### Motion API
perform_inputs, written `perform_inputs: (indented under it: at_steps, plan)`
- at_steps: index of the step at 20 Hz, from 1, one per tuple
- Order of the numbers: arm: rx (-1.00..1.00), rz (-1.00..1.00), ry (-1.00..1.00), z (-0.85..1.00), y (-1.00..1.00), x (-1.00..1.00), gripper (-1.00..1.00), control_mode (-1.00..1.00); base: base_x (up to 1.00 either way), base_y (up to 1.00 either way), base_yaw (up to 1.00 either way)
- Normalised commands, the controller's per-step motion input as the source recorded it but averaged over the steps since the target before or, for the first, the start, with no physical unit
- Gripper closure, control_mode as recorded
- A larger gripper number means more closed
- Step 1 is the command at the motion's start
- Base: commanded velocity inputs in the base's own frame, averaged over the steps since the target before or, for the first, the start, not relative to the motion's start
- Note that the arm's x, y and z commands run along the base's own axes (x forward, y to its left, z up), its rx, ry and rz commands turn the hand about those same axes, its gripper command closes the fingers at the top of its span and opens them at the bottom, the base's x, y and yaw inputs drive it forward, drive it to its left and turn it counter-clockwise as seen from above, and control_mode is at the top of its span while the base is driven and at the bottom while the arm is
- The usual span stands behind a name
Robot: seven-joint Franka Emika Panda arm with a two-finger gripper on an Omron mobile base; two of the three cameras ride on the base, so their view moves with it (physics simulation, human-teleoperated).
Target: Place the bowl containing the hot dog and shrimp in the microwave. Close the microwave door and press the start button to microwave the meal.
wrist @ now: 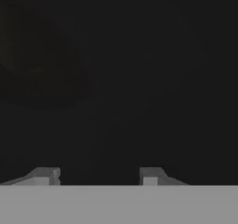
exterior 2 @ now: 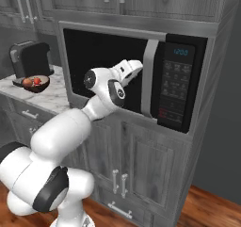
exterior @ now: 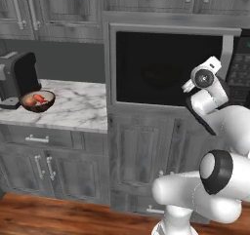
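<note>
The white arm is reaching forward from the base, and its end effector (wrist: 98,175) is pointing at the black glass of the microwave door (exterior 2: 106,61), close in front of it. In the hand view the two fingertips (wrist: 46,175) are standing apart with nothing between them. The door is sitting shut in the grey frame of the microwave (exterior 2: 136,30), with the vertical silver bar handle (exterior 2: 149,77) just right of the hand and the black keypad panel (exterior 2: 176,87) beyond that. A faint rounded shape is showing through the dark glass; I cannot tell what it is. Further left, a dark bowl (exterior: 37,101) holding red and orange food is resting on the marble bench (exterior: 73,109), directly before the black coffee machine (exterior: 18,77). Grey cabinets (exterior: 58,7) are hanging above.
</note>
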Motion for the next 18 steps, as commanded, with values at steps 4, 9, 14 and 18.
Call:
perform_inputs:
  at_steps: [4,9,14,18]
  plan:
    - [0.01,0.27,0.00,0.11,0.07,0.81,-1.00,-1.00,0.00,0.00,0.00]
    - [-0.05,0.16,0.00,0.43,0.59,0.16,-1.00,-1.00,0.00,0.00,0.00]
    - [-0.12,0.05,0.00,0.76,0.85,-0.12,-1.00,-1.00,0.00,0.00,0.00]
    - [-0.04,0.00,-0.02,0.53,0.74,-0.58,-1.00,-1.00,0.00,0.00,0.00]
